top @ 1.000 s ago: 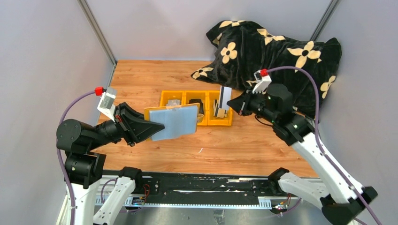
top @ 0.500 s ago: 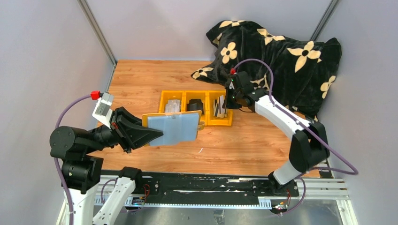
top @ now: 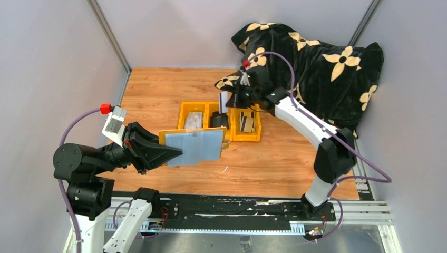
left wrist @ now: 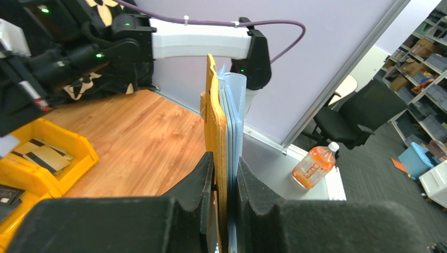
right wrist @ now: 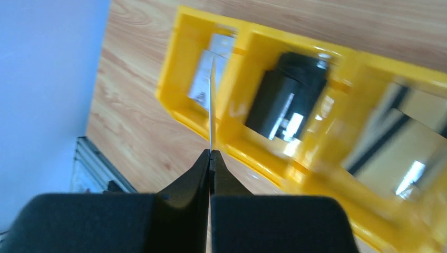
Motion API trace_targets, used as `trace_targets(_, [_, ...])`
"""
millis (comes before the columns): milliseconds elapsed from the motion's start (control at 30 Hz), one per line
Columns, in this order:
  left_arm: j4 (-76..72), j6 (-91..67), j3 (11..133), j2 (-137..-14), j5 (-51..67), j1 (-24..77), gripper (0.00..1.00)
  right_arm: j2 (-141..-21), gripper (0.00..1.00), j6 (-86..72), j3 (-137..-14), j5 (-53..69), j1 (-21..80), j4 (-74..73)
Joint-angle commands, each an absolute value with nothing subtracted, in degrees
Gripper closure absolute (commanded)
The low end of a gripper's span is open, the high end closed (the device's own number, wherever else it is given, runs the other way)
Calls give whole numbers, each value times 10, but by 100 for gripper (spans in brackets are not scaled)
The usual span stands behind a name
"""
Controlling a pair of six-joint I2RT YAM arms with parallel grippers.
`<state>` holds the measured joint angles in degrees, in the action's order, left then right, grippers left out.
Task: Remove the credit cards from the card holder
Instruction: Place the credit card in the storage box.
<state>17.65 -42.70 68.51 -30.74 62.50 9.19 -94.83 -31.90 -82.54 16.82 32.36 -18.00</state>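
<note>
Mustard card holder [top: 196, 146], grey-blue inside, is pinched in my left pincer [left wrist: 225, 162] near the tray [top: 248, 139], while my right pincer [right wrist: 210, 154] clamps a thin card [top: 223, 99].

No legible text anywhere; print on cards [left wrist: 45, 154] in yellow tray [left wrist: 79, 164] blurred; orange bottle [left wrist: 314, 166] label unreadable.

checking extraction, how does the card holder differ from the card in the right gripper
The card holder is mustard-yellow and grey-blue; the card is pale. The card holder is a thick layered fold; the card one thin sheet. The left gripper holds the card holder in front of the yellow tray; the right gripper holds the card above it. Both are pinched off the table.
</note>
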Motion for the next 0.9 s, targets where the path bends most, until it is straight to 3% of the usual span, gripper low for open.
trace_targets(0, [179,-422,700,-303,628,93,100,-1044,100,-356,-913,225,374,-161])
trace_targets(300, [185,-413,701,-302,630,93,100,-1222,100,-412,-1051,208,433,-161])
trace_targets(633, [199,-399,710,-302,635,93,100,-1309,100,-487,-1102,158,451,-124])
trace_targets(733, [210,-390,716,-304,635,93,100,-1319,90,-490,-1115,150,455,-129])
trace_targets(867, [220,-381,719,-304,635,93,100,-1291,64,-484,-1106,136,459,-129])
